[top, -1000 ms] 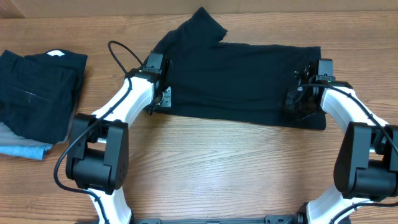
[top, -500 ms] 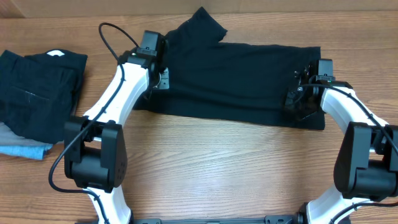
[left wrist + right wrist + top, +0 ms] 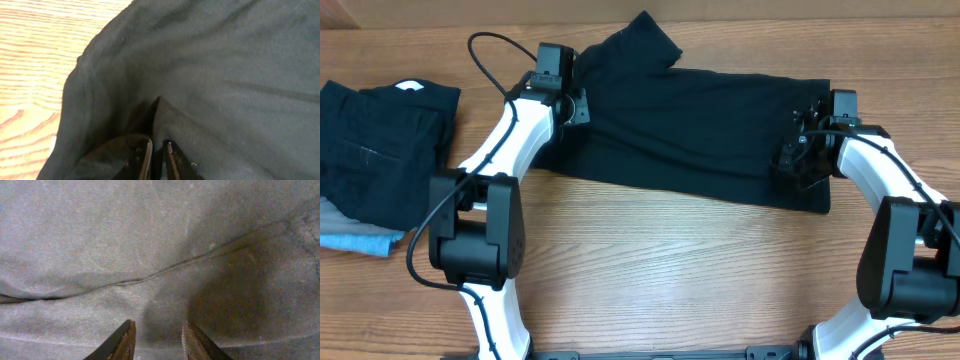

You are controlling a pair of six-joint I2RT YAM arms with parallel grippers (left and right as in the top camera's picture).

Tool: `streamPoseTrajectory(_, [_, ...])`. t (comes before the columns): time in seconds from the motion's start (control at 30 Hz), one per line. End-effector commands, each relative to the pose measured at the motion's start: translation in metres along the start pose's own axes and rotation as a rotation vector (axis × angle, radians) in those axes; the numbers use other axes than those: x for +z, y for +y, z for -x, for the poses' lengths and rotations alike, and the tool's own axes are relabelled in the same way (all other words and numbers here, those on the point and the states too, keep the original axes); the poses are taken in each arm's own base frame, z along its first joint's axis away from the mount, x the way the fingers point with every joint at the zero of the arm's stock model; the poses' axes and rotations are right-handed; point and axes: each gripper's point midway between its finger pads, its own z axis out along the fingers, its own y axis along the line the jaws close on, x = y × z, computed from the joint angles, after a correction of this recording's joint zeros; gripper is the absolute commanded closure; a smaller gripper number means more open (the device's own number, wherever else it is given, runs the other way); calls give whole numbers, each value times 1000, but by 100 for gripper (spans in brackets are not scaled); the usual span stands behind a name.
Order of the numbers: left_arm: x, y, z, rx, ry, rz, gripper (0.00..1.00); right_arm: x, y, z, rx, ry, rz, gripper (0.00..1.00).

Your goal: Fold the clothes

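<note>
Across the upper middle of the overhead view, the black T-shirt [image 3: 700, 120] lies spread on the wooden worktop [image 3: 670, 270], with one sleeve poking toward the top edge. No readable writing anywhere. The only label-like mark is a small white patch [image 3: 408, 86] on the folded dark pile [image 3: 380, 140] at the left edge, too small to read. That pile sits on a light blue piece [image 3: 360, 241].

My left fingers [image 3: 575, 103] are at the shirt's left end, my right fingers [image 3: 798, 160] at its right end.

Left wrist view: my left fingers [image 3: 156, 150] are almost shut and pinch a raised ridge of black cloth, bottom centre. The shirt's stitched edge curves down the left, with bare worktop [image 3: 35, 55] in the upper left. The overhead view does not show this pinch.

Right wrist view: my right fingers [image 3: 157, 340] are partly spread at the bottom, with flat cloth showing between them and nothing visibly gripped. A crease [image 3: 165, 270] runs across the frame. This view shows only fabric.
</note>
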Motion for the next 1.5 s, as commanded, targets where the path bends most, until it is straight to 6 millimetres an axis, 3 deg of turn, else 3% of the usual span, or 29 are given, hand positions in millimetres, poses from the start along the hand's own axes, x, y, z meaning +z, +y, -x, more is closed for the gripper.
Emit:
streamPoseTrajectory(0.0, [2, 10, 11, -26, -21, 1, 73, -3, 6, 9, -12, -20, 17, 62])
streamPoseTrajectory(0.1, [2, 26, 17, -54, -31, 17, 60, -3, 6, 9, -12, -20, 17, 62])
streamPoseTrajectory(0.13, [0, 27, 22, -61, -35, 9, 51, -3, 6, 9, -12, -19, 17, 61])
streamPoseTrajectory(0.2, [-15, 23, 36, -67, -35, -16, 46, -3, 7, 8, -11, -15, 21, 61])
streamPoseTrajectory(0.27, [-35, 17, 53, -67, -34, -34, 43, -16, 16, 9, -6, 12, 51, 65])
streamPoseTrajectory(0.3, [-49, 13, 62, -64, -36, -38, 47, -36, 30, 16, -24, 9, 103, 67])
streamPoseTrajectory(0.33, [-58, 5, 59, -56, -4, -59, 62, -57, 50, 21, -88, -3, 186, 67])
streamPoseTrajectory(0.37, [-58, 0, 51, -50, 27, -74, 81, -68, 61, 20, -124, 7, 232, 67])
streamPoseTrajectory(0.4, [-56, -4, 36, -40, 81, -72, 87, -72, 68, 15, -155, 27, 256, 68])
streamPoseTrajectory(0.47, [-48, -7, 6, -24, 191, -53, 89, -66, 82, -4, -257, 79, 265, 78])
streamPoseTrajectory(0.53, [-34, -8, -23, -10, 297, -33, 85, -57, 104, -21, -375, 114, 278, 84])
streamPoseTrajectory(0.63, [-11, -6, -57, -8, 428, -18, 91, -35, 119, -43, -527, 138, 164, 96])
streamPoseTrajectory(0.73, [10, -2, -77, -8, 493, 3, 95, -15, 132, -48, -589, 96, 171, 96])
streamPoseTrajectory(0.9, [20, 0, -85, -2, 520, 9, 89, 14, 125, -52, -596, 24, 176, 96])
streamPoseTrajectory(1.1, [19, 1, -87, -2, 529, 12, 82, 27, 121, -44, -593, -55, 159, 96])
streamPoseTrajectory(1.2, [18, 1, -88, -3, 533, 13, 79, 32, 120, -44, -593, -54, 155, 96])
streamPoseTrajectory(1.23, [18, 1, -89, -3, 536, 14, 74, 37, 117, -46, -589, -39, 152, 96])
streamPoseTrajectory(1.33, [18, 1, -89, -3, 537, 14, 73, 56, 112, -51, -582, -7, 146, 96])
streamPoseTrajectory(1.47, [15, 3, -93, -3, 556, 21, 73, 62, 114, -24, -585, -116, 117, 96])
